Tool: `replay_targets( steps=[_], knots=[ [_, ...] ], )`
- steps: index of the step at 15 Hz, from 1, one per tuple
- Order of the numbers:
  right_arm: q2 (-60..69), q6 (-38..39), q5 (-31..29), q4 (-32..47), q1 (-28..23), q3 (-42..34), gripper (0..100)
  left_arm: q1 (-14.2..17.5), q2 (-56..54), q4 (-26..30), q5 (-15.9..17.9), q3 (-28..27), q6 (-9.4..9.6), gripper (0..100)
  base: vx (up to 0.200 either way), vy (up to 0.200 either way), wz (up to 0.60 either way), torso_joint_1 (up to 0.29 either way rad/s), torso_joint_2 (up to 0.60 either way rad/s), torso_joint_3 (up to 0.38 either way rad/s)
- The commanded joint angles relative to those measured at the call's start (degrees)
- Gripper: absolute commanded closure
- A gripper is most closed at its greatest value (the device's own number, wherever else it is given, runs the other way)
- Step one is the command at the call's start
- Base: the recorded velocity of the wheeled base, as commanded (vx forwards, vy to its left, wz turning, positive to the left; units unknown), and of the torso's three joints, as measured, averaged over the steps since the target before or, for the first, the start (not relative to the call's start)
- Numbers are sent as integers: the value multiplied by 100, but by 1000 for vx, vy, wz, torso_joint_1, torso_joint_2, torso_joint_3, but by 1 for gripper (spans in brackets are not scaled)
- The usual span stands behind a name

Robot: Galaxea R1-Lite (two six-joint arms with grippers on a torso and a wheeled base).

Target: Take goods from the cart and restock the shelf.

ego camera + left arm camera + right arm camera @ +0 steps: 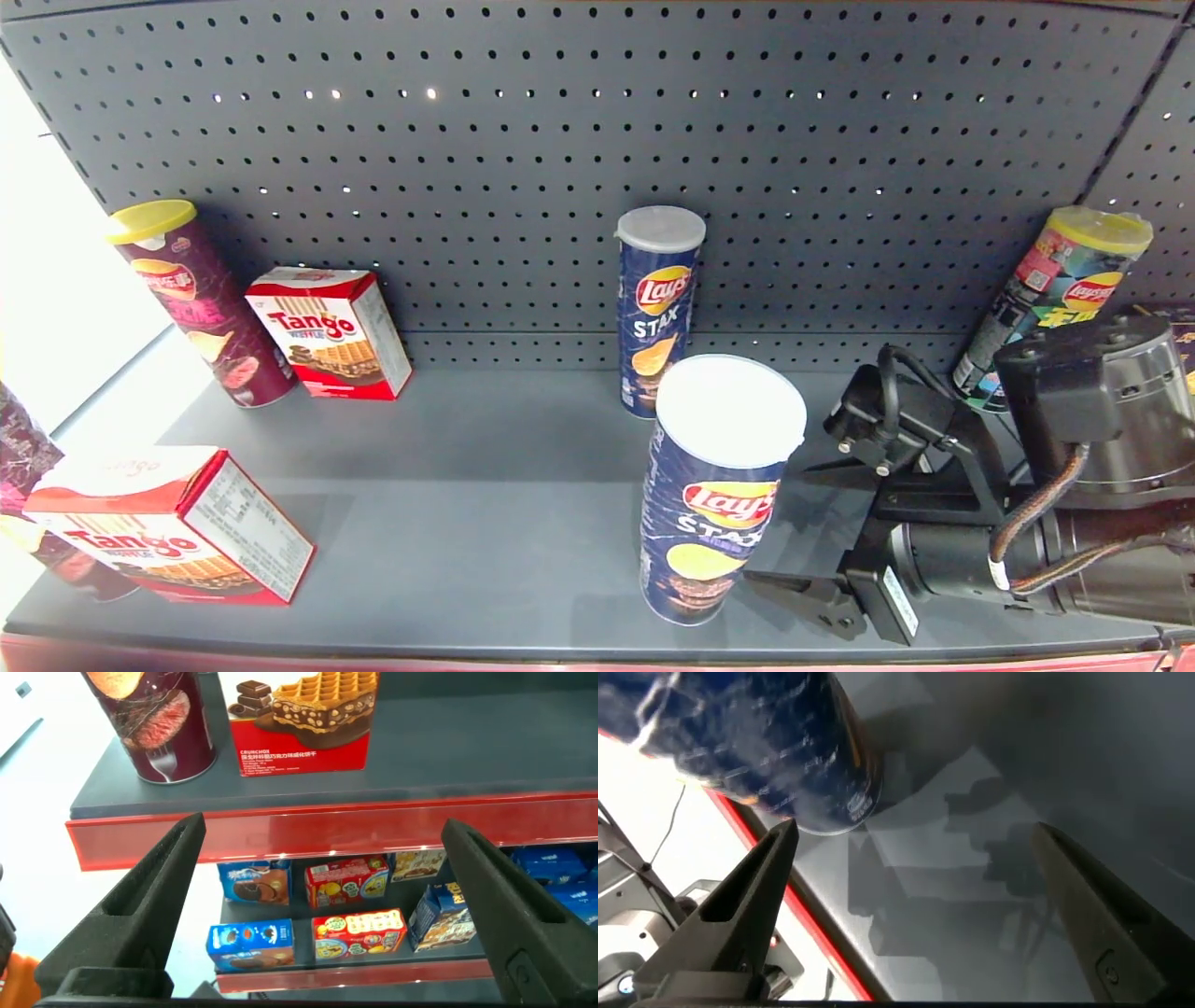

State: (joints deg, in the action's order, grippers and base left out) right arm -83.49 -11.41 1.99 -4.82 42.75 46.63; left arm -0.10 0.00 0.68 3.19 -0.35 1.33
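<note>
We log the near can (714, 495) upright at the shelf's (467, 523) near edge, lined up before the far can (656, 308), right gripper (782, 525) spread wide just right of it, so we judge it set down; left gripper (322, 826) also gapes, holding nothing.

Head camera: high, near shelf (448, 485) front, facing forward and down. Left wrist camera: low, off near-left edge, facing shelf; shares wafer box (299, 719) with head view. Right wrist camera: close over near-right shelf surface; shares blue can (757, 747) with head view.
</note>
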Motion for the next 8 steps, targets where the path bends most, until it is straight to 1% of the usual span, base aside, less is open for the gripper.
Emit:
replay_targets(
  steps=[1, 8],
  knots=[
    [-79, -2, 3, -2, 67, 39, 0, 1, 9, 2, 6, 0, -1, 0, 0, 0, 0, 0, 0, 0],
    [88, -2, 3, -2, 5, -40, 0, 1, 9, 2, -3, 0, -1, 0, 0, 0, 0, 0, 0, 0]
  ],
)
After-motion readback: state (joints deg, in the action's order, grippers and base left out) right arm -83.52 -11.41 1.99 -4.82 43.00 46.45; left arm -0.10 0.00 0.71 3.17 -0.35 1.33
